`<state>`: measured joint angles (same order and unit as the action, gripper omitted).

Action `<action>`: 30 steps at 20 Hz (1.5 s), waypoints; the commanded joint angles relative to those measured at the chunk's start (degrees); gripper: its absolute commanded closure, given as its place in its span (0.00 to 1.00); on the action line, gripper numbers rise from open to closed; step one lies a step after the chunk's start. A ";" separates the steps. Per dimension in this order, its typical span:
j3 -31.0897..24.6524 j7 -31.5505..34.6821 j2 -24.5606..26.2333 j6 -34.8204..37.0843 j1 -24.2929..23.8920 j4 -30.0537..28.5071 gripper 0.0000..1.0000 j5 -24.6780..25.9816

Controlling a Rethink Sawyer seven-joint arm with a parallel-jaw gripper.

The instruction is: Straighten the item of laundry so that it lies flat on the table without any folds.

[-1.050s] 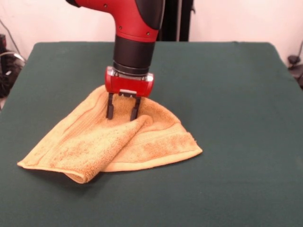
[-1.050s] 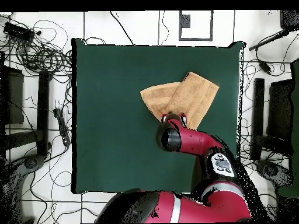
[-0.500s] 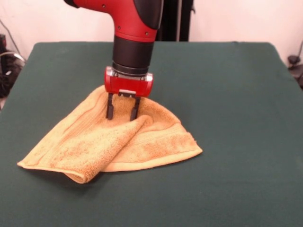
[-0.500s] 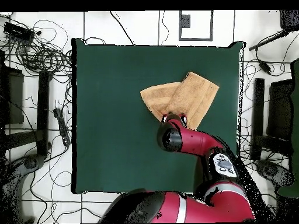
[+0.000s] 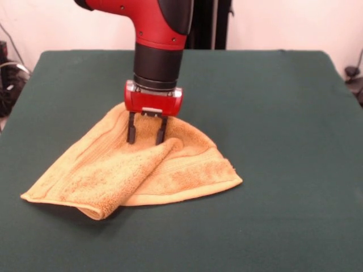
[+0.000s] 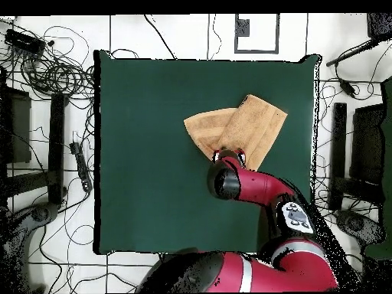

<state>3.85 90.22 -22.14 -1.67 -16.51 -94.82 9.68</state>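
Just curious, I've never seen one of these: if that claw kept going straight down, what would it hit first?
Most likely the towel: the gripper points down with open jaws just over its far fold, though the exact gap is unclear.

A robotics lab is showing here: a red and black robot arm (image 6: 260,191) is reaching over a table (image 6: 153,153) draped in dark green cloth, while tangled cables (image 6: 53,73) and black equipment stands (image 6: 57,145) are crowding the white floor around it.

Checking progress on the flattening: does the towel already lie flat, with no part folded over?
No: in the front view one part of the towel is folded over the rest, and the open tool hangs above it.
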 commanded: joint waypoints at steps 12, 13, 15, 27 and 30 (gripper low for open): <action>-8.32 7.32 7.14 1.09 -0.53 -8.19 0.00 3.83; -8.51 7.15 7.12 1.03 -0.78 -8.25 0.00 4.10; -8.33 7.22 7.14 1.04 -0.69 -8.20 0.00 4.16; -8.63 6.67 7.29 0.37 -1.78 -8.15 0.00 7.00; -9.46 6.84 7.17 0.47 -2.61 -8.43 0.00 7.38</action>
<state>2.30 90.22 -22.50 -3.50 -18.16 -95.30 13.65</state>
